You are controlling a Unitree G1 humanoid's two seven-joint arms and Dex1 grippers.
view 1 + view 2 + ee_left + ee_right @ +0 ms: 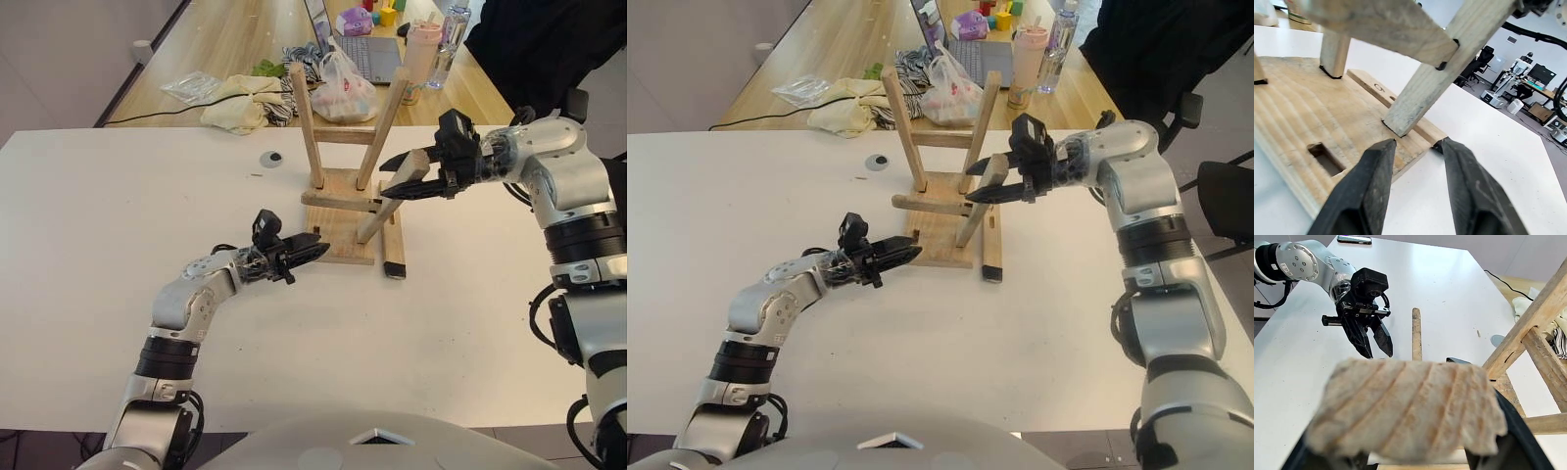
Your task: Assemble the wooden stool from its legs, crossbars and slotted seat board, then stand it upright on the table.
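The slotted seat board (338, 250) lies flat on the white table. Two legs (306, 117) stand up from it, joined by a crossbar. A third leg (377, 217) leans with its foot on the board, and my right gripper (384, 180) is shut on its upper end (1405, 406). One loose wooden piece (395, 245) lies on the table along the board's right edge. My left gripper (315, 253) is partly open, low over the table, its fingertips (1383, 152) at the board's near left corner, close to an empty slot (1327, 156).
A small round disc (271, 158) lies on the white table (118, 215) behind and left of the stool. Past the far edge, a wooden table holds cloths, a plastic bag (343, 93), a laptop and bottles. There is bare table to the left and in front.
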